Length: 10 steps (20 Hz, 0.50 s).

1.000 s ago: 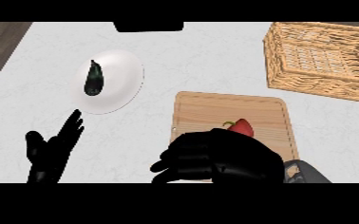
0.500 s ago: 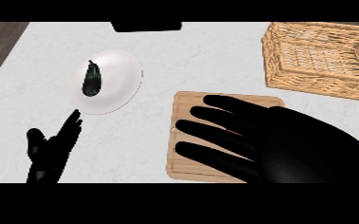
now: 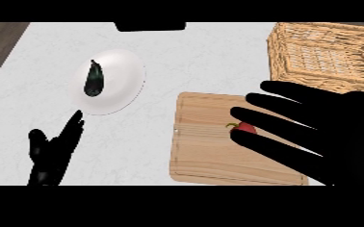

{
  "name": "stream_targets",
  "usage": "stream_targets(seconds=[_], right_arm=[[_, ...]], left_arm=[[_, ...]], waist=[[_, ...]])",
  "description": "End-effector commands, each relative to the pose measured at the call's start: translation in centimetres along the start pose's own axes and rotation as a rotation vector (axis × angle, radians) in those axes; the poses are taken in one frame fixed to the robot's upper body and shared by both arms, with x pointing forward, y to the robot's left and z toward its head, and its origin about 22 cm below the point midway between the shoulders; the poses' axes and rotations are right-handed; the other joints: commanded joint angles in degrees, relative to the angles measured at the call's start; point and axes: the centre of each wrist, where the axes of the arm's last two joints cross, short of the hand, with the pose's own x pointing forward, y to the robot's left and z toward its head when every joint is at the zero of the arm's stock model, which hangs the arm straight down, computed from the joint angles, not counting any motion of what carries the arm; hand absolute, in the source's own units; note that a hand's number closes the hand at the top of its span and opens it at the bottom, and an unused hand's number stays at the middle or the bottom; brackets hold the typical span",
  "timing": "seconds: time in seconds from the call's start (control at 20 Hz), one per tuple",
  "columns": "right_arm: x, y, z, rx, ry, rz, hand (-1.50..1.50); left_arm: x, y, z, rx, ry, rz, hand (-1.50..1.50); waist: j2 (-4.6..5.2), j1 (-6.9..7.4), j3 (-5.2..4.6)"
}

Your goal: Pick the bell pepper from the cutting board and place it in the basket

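A red bell pepper (image 3: 243,127) with a green stem lies on the wooden cutting board (image 3: 206,144), mostly hidden by my right hand (image 3: 320,130). That hand is spread open above the board's right half, fingers pointing left over the pepper. The wicker basket (image 3: 316,53) stands at the upper right, behind the board. My left hand (image 3: 53,154) rests open at the lower left, fingers up.
A white plate (image 3: 121,84) holding a dark eggplant (image 3: 92,77) sits left of the board. A dark object (image 3: 150,26) lies at the counter's far edge. The counter's left edge runs along the upper left corner.
My right hand went from curled over the pepper to spread open, then shifted right, uncovering part of the pepper. The left hand has not moved.
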Motion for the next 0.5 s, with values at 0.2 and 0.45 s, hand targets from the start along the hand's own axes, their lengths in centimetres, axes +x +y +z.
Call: stream_targets(seconds=[0.2, 0.45], right_arm=[[-0.3, -1.3, 1.4, 0.108, 0.042, 0.040, -1.50], [0.1, 0.7, 0.4, 0.094, 0.028, -0.015, -1.50]], left_arm=[[-3.2, -0.5, 0.2, -0.022, 0.122, -0.003, 0.00], [-1.4, 0.1, -0.2, -0.017, 0.132, -0.003, 0.00]], waist=[[0.95, 1.21, -0.57], [1.01, 1.49, -0.50]])
